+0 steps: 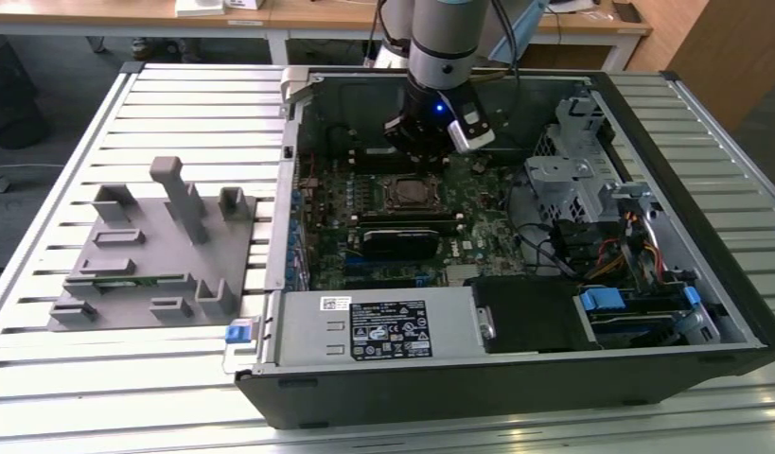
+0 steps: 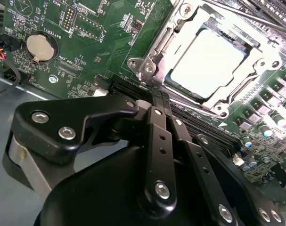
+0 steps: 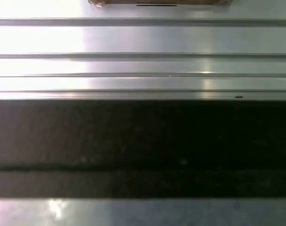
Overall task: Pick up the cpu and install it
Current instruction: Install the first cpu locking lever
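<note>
The cpu (image 2: pixel 206 63), a flat square chip with a bright silver top, lies inside the metal socket frame (image 2: pixel 150 66) on the green motherboard (image 2: pixel 110 42). In the exterior view the cpu (image 1: pixel 410 193) sits mid-board inside the open computer case (image 1: pixel 514 378). My gripper (image 1: pixel 421 154) hangs just behind the socket, a little above the board. In the second wrist view its black fingers (image 2: pixel 158 101) meet at their tips beside the socket frame's corner, with nothing between them.
A grey slotted fixture (image 1: pixel 153 246) stands on the slatted metal table (image 3: pixel 143 56) at the exterior view's left. Inside the case are a power supply (image 1: pixel 375 326), a metal drive cage (image 1: pixel 576 180) with cables, and a coin battery (image 2: pixel 41 45).
</note>
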Available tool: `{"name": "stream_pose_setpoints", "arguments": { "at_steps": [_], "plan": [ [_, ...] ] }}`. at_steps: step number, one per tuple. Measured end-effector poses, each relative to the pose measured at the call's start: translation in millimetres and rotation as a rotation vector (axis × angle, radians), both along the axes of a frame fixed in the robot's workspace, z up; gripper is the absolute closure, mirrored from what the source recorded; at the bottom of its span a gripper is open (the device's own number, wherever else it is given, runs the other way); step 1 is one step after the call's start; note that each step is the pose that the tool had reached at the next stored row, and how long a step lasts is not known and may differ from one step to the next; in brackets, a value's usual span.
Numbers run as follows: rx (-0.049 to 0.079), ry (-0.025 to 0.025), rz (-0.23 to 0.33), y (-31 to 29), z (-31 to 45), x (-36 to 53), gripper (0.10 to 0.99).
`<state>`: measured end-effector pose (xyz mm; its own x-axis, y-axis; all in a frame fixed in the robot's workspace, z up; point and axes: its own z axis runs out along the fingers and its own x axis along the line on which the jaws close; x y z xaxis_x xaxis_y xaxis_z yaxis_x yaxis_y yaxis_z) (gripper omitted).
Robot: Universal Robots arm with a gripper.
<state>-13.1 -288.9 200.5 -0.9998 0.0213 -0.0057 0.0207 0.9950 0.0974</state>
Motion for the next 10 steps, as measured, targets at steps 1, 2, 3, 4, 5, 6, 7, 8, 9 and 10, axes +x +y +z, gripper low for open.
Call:
{"name": "stream_pose_setpoints", "arguments": {
  "at_steps": [1,2,3,4,5,6,7,8,9,10],
  "plan": [
    [0.0,0.0,0.0,0.0,0.8,0.0,0.98],
    [-0.001,0.0,0.0,0.0,1.6,0.0,0.98],
    [-0.002,-0.0001,0.0,0.1,2.0,0.0,0.98],
    [-0.003,-0.0003,0.0,0.1,2.0,0.0,0.98],
    [-0.008,-0.0002,0.0,0.1,2.1,0.0,0.98],
    [-0.017,-0.0002,0.0,0.0,2.1,0.0,0.98],
    [-0.031,-0.0002,0.0,0.0,1.9,0.0,0.98],
    [-0.043,-0.0001,0.0,0.1,1.6,0.0,0.98],
    [-0.056,0.0,0.0,0.2,1.1,0.0,0.98],
    [-0.066,0.0,0.0,0.4,0.7,0.0,0.98]
  ]
}}
